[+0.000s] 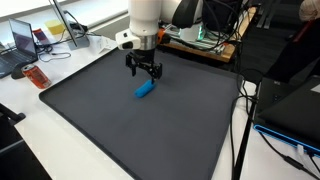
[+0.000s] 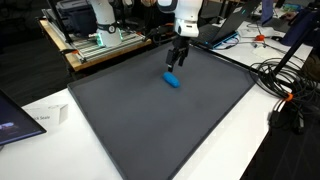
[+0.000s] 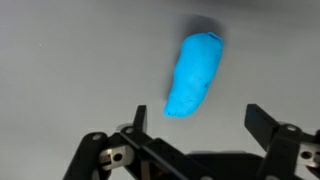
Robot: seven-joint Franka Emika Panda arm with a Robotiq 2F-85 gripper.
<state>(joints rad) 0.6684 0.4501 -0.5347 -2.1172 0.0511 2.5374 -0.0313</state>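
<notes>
A small blue oblong object (image 1: 145, 90) (image 2: 173, 79) lies on the dark grey mat (image 1: 120, 130) (image 2: 160, 120). In the wrist view the blue object (image 3: 194, 75) lies slantwise on the mat, its lower end reaching between the fingertips. My gripper (image 1: 146, 74) (image 2: 179, 59) (image 3: 198, 118) hangs just above it, open, with nothing between the jaws. The left fingertip (image 3: 141, 116) and the right one (image 3: 259, 120) stand wide apart.
A white table (image 2: 40, 125) bears the mat. A laptop (image 1: 22, 40) and an orange item (image 1: 37, 76) sit beside the mat. A wooden bench with equipment (image 2: 100, 42) stands behind. Cables (image 2: 285, 85) lie off the mat's edge. A white paper slip (image 2: 50, 117) lies near the corner.
</notes>
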